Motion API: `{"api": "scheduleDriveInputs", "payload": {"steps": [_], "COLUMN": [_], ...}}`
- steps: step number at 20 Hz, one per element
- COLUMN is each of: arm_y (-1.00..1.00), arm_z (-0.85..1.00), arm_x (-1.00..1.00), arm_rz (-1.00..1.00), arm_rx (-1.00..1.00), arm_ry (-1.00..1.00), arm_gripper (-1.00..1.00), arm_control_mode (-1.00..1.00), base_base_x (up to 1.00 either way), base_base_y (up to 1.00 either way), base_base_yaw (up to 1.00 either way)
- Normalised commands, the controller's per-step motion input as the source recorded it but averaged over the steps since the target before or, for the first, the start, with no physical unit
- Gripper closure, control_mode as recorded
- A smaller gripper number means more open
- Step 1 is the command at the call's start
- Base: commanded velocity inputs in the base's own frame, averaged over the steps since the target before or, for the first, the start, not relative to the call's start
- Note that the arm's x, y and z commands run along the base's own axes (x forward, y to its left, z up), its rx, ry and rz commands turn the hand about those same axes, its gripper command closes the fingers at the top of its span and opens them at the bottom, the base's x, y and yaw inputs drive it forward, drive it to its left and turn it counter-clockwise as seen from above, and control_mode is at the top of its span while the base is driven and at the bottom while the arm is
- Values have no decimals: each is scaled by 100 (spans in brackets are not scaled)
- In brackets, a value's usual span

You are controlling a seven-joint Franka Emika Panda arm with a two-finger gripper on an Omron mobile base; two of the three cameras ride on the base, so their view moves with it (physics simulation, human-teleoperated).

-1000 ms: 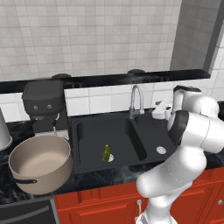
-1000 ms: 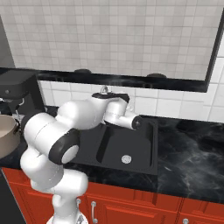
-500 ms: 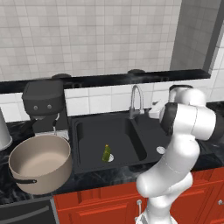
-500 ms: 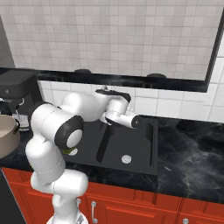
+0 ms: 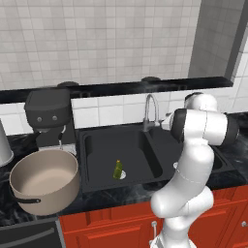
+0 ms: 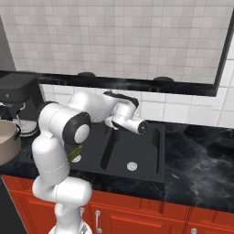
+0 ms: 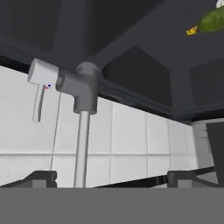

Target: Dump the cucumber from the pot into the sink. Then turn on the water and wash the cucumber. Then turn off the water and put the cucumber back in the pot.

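At the far left of the left base view, the pot [image 5: 44, 187] sits upright on the black table [image 5: 97, 206], its pale inside bare, with a dark handle toward the front. Just behind it stands a black coffee machine [image 5: 50, 117]. To the right lies the sink [image 5: 97, 167], and the cucumber [image 5: 117, 169] lies on the floor of its left basin, beside the round drain, well apart from the pot. In the right base view the cucumber [image 6: 74, 153] peeks out from behind the arm's elbow. Further right, the curved silver faucet [image 5: 150, 112] rises behind the divider between the two basins. In the hand view the faucet [image 7: 83, 127] stands near the camera with its small lever handle [image 7: 40, 83] sticking out to one side. The gripper [image 7: 112, 178] hangs beside the faucet, above the back edge of the sink, with its fingers [image 7: 40, 177] spread wide and nothing between them.
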Motion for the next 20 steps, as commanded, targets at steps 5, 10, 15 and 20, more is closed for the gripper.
{"api": "scheduleDriveInputs", "payload": {"steps": [5,10,15,20], "arm_y": [-7,-7,-1,0], "arm_z": [-16,-16,-17,-17], "arm_x": [30,28,30,32], "arm_rz": [0,0,0,0], "arm_rx": [7,7,4,3], "arm_ry": [0,0,0,0], "arm_gripper": [-100,-100,-100,-100], "arm_control_mode": [-100,-100,-100,-100], "base_base_x": [0,0,0,0], "base_base_y": [0,0,0,0], "base_base_yaw": [0,0,0,0]}}
